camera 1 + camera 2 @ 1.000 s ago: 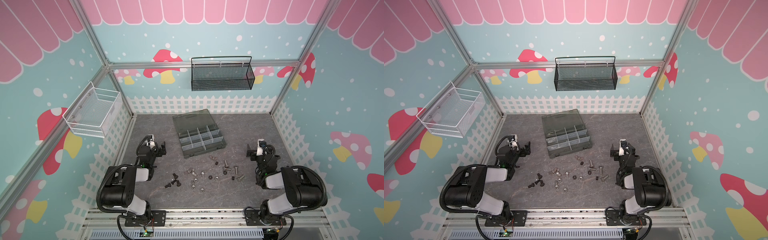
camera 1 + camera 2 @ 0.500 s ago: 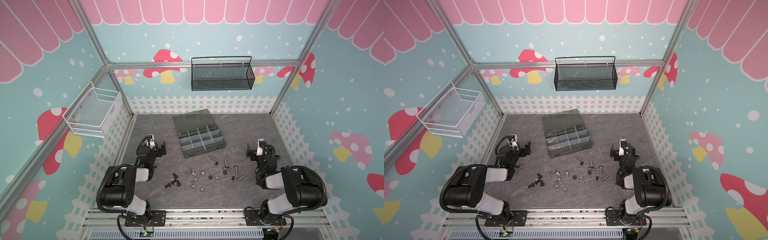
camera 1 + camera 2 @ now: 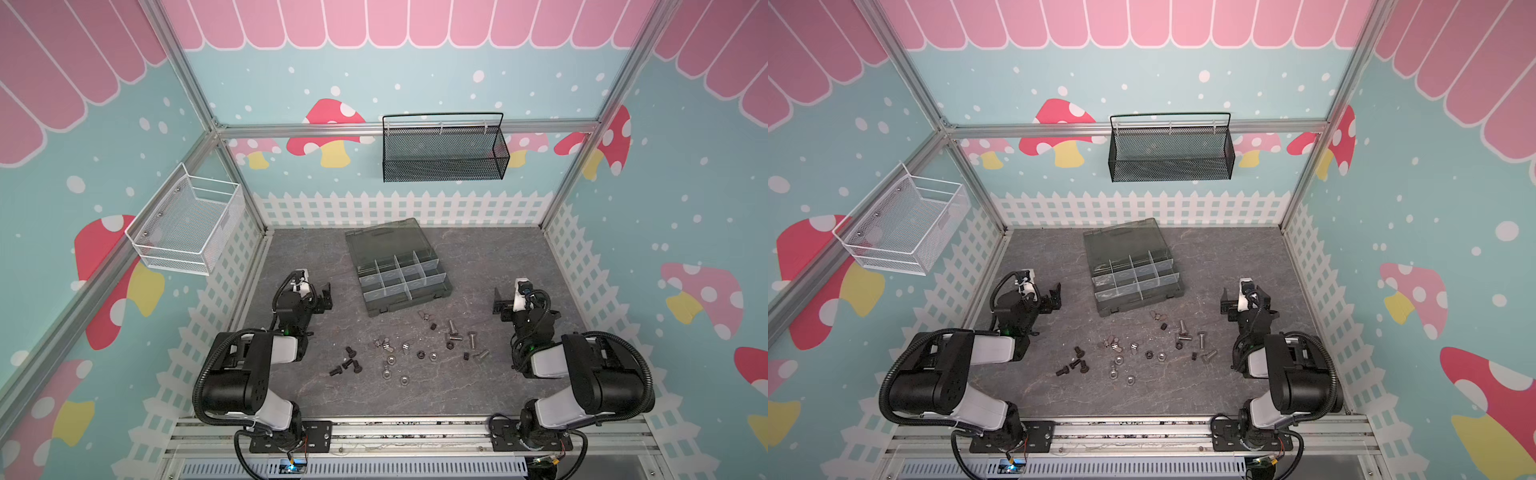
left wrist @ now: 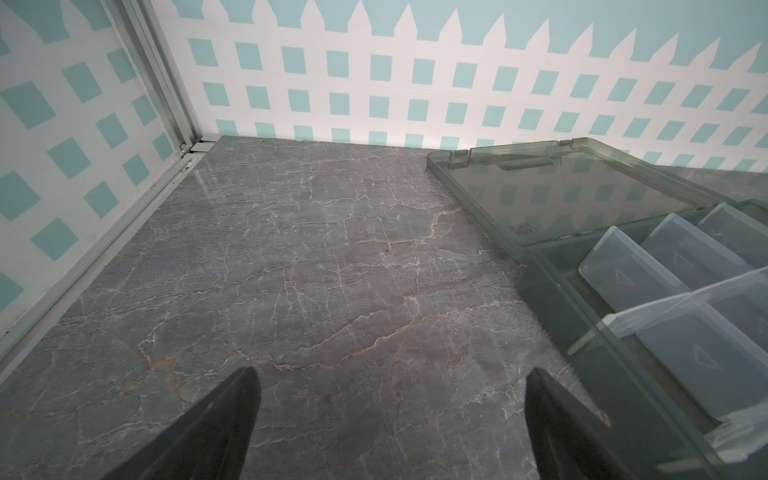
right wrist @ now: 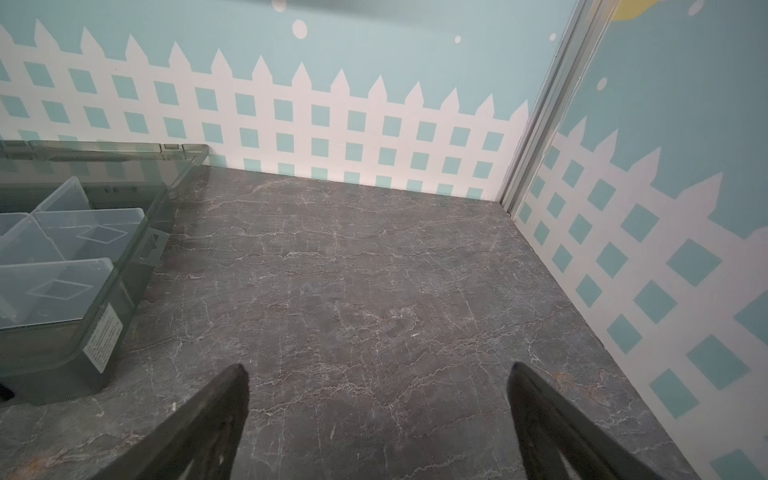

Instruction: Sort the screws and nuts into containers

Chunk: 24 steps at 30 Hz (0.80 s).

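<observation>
nothing is sorted yet, i judge: screws (image 3: 345, 365) and nuts (image 3: 390, 360) all lie loose on the surface (image 3: 415, 395) near the containers (image 3: 401, 276), which look empty, while my left claw (image 3: 326, 297) and right claw (image 3: 498, 305) gape wide, holding nothing.

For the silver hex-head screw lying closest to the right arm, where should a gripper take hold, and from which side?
Take the silver screw by its shank, coming straight down with the jaws across its length: it lies on its side on the table, so only its flanks are free. The right gripper, open, looks nearest.
</observation>
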Available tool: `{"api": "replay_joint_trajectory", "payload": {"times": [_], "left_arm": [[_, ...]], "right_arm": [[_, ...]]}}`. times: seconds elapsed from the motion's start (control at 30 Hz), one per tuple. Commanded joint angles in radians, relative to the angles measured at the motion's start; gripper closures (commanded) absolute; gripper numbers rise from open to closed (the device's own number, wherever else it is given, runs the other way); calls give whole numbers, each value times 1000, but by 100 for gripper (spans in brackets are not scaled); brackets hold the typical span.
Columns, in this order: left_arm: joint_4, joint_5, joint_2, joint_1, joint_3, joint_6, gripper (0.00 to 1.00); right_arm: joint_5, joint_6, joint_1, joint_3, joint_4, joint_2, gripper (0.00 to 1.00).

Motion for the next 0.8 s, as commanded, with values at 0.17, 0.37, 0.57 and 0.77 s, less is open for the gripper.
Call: {"api": "replay_joint_trajectory", "payload": {"times": [0.17, 0.37, 0.57, 0.77], "left_arm": [[27, 12, -5, -1, 3, 18, 0], [63, -33, -21, -2, -20, 0, 0], [30, -86, -160, -4, -70, -19, 0], [-205, -127, -356, -17, -63, -103, 0]], "right_arm": [[-6, -18, 0, 9, 7, -2, 2], [-4, -15, 1, 33, -40, -16, 2], [75, 17, 2, 68, -154, -67, 2], [203, 100, 2, 133, -359, -126, 2]]}}
